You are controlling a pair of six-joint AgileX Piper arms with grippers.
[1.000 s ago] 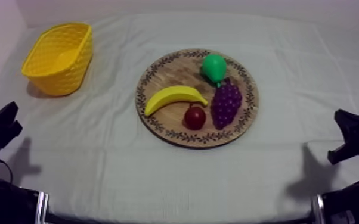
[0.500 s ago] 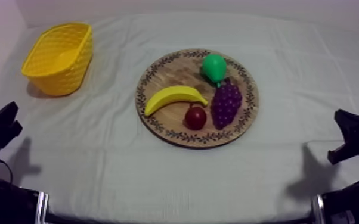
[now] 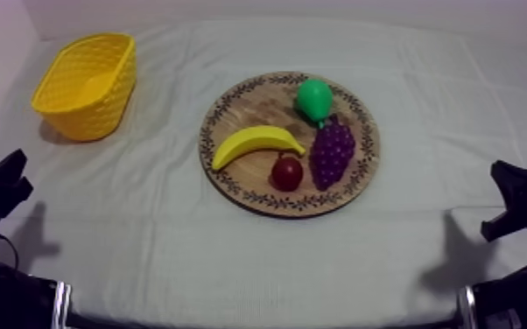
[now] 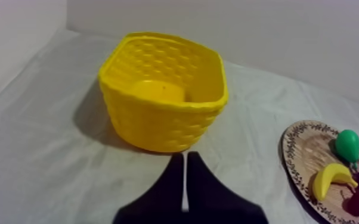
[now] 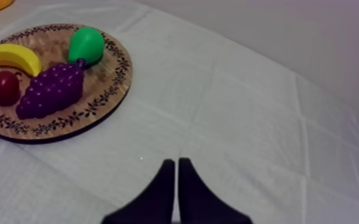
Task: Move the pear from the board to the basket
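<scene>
the left gripper [image 4: 184,156] hovers well above the table, well to the left of the wooden board [image 3: 248,103], its two fingers pressed together into a narrow wedge with nothing between them. the yellow basket [image 3: 92,115] stands upright on the surface [image 3: 188,254], also well left of the board. on the board, the banana [image 3: 254,143] lies at the left part, with the small red fruit [image 3: 286,172] just beside it toward the near rim. the pear [image 3: 313,99] lies at the far rim, right against the bunch of grapes [image 3: 332,153] on the board's right part. the right gripper [image 5: 176,161] hovers well above the table, well right of the board, fingers closed together on nothing.
</scene>
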